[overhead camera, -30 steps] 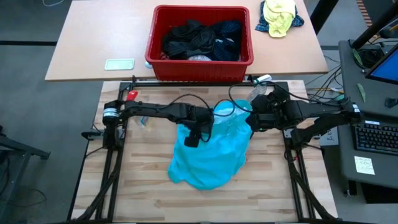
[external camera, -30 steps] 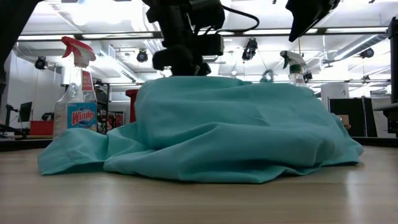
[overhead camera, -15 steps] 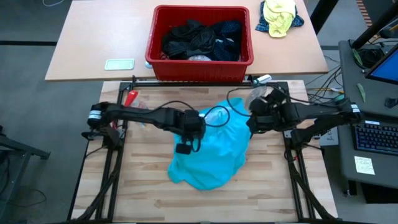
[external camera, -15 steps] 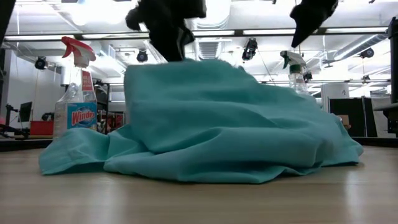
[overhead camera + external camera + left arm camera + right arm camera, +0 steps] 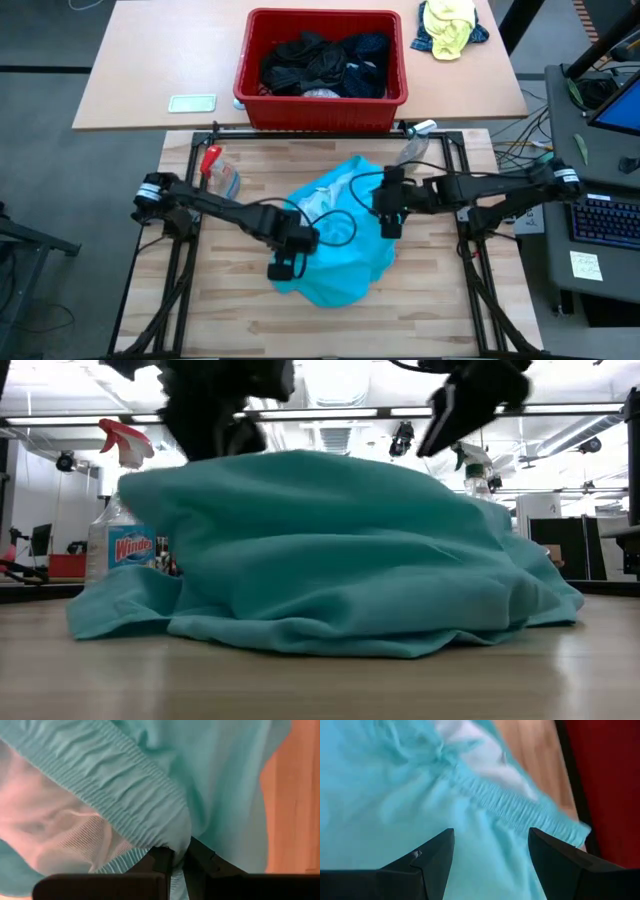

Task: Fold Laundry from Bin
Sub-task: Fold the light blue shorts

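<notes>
In front of the red bin [image 5: 322, 58], a turquoise garment [image 5: 345, 245] lies heaped on the wooden surface [image 5: 240, 320]. The left gripper [image 5: 179, 856] pinches its elastic band; the right gripper [image 5: 490, 845] hovers above it, jaws spread.

Turquoise garment [image 5: 345, 240]: soft matt cloth, ribbed elastic waistband [image 5: 125, 795], white mesh lining [image 5: 75, 840] inside. Table [image 5: 430, 300]: pale wood, planked, smooth with slight sheen. Bin [image 5: 250, 60]: red plastic, smooth, faintly glossy. Dark laundry [image 5: 320, 62] inside: matt fabric. Spray bottle [image 5: 122, 530]: clear plastic, glossy paper label. Gripper fingers [image 5: 427, 860]: matt black plastic.
</notes>
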`<state>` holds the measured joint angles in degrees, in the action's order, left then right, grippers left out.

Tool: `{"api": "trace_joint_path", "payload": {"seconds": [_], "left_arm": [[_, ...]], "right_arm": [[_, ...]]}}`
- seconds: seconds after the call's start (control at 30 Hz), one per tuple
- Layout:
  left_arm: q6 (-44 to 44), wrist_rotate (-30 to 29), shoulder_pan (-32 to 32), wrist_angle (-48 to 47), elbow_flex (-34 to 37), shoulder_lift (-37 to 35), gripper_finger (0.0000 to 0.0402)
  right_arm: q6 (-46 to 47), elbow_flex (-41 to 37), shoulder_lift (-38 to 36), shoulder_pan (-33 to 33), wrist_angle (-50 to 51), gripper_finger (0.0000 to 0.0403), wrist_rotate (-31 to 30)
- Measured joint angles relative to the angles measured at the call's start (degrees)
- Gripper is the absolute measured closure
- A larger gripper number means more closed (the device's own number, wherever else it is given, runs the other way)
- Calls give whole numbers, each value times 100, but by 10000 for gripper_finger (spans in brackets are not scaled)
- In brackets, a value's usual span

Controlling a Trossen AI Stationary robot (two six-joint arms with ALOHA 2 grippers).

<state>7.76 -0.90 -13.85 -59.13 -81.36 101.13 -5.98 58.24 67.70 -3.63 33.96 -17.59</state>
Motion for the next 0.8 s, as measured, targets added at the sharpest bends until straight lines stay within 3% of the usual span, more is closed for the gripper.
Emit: {"api": "trace_joint_path", "payload": {"seconds": [0.37,0.57,0.8], "left_arm": [[1147,-29,-262,112,365,-1,389],[1247,-156,-272,132,385,-1,389],[1251,-281,-272,204,415,-1,389]], "right_arm": [[211,-52,320,1459,-1112,161,50],[81,-52,910,2393,-1398,161,1313],[149,193,1633,3137,-1459,161,1770]]}}
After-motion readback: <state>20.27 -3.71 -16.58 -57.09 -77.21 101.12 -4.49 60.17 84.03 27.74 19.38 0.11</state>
